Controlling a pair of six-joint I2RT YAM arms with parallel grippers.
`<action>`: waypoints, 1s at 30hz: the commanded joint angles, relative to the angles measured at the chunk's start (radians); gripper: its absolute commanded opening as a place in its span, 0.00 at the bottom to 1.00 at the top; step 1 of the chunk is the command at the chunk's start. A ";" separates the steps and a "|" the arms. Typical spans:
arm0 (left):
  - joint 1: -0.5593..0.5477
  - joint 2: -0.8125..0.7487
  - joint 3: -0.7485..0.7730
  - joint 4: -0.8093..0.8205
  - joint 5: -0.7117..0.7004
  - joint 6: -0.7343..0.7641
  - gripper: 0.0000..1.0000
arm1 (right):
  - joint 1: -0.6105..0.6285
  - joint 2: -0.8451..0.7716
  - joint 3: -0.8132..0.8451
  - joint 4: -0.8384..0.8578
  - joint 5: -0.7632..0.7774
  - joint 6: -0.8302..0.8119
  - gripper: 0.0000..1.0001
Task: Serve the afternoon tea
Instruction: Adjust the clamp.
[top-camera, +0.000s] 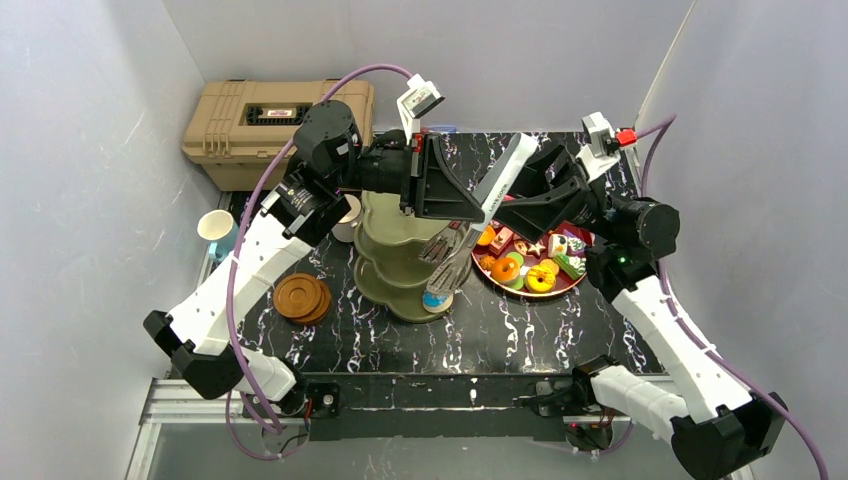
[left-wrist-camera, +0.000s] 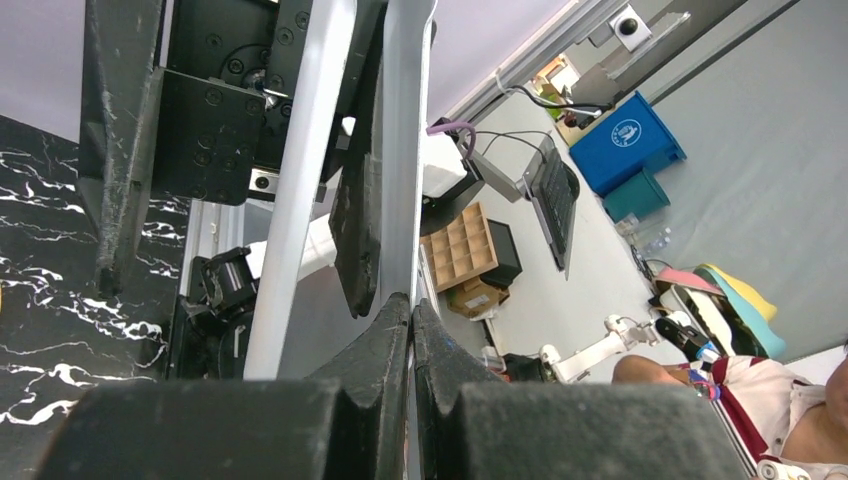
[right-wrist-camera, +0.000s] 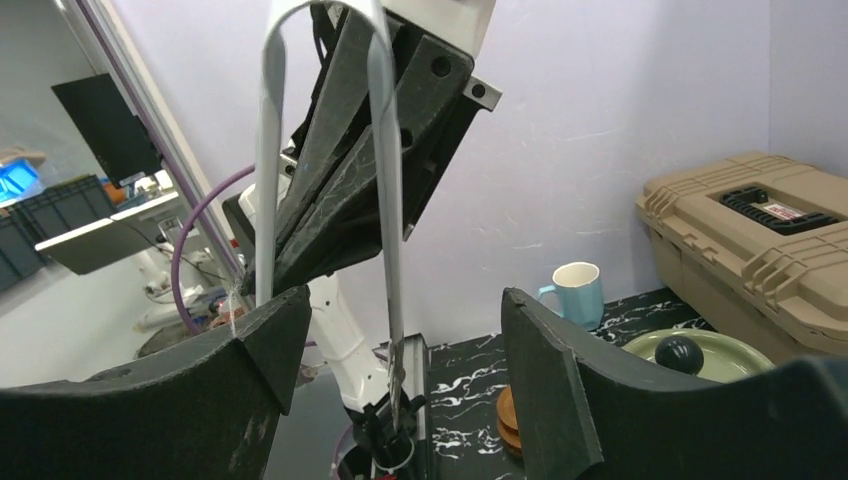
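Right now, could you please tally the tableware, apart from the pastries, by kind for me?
Tiered stand: 1
Red plate: 1
Cups: 2 (white-and-blue cup, white mug partly hidden)
Saucer stack: 1
Tongs: 1
Total: 6

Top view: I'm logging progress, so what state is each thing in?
left gripper, shut on the tongs
right gripper, open, facing the tongs
stand, upright
toolbox, lid shut
cup, upright
saucers, stacked
red plate, holding pastries
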 joint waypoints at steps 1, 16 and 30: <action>0.015 -0.019 0.046 0.024 0.008 -0.005 0.00 | 0.003 -0.055 0.045 -0.083 -0.052 -0.095 0.79; 0.014 -0.006 0.028 0.067 0.037 -0.047 0.00 | 0.024 0.178 0.078 0.467 0.042 0.245 0.71; 0.017 0.019 0.001 0.119 0.047 -0.073 0.00 | 0.079 0.163 0.087 0.356 0.069 0.127 0.26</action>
